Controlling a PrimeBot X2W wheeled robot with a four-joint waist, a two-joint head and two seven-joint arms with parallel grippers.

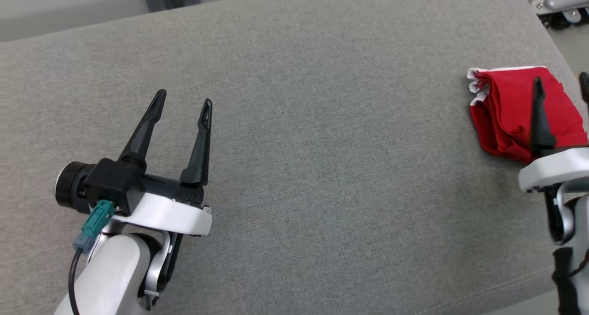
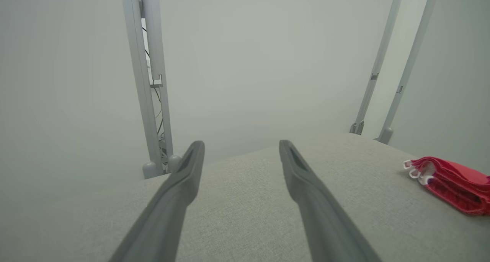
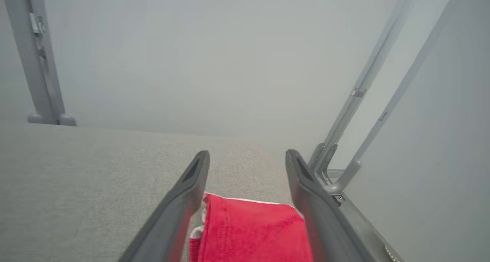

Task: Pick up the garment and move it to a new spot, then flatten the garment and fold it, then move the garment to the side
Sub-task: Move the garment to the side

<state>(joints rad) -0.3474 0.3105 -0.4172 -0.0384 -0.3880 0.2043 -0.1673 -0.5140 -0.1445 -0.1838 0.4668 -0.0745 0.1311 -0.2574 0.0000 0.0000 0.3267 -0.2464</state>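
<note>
Cataloguing, item one: the garment (image 1: 506, 108), red cloth folded into a compact bundle, with a wavy white edge at its far-left corner. No numerals appear on the faces that show.
Location: flat on the grey upholstered surface (image 1: 322, 145), directly beneath and between the fingers of the right gripper (image 1: 561, 79). Seen along that gripper, the bundle's far edge lies just short of the fingertips, and its width nearly fills the gap between them. The left finger sits just beside the white edge; whether it touches I cannot tell.
Long axis: seemingly along the fingers, though the end toward the wrist is hidden.

Item two: right gripper, jaws spread wide, clamping nothing.

Item three: left gripper (image 1: 184, 98), jaws likewise wide and empty, over bare surface. The garment lies well off to the right of its jaws.

Assessment: with the garment folded and set aside, the task looks all but finished. Any further handling falls to the right arm, much the nearer. A straight lift should clear the cloth, unless a fingertip snags a fold.
</note>
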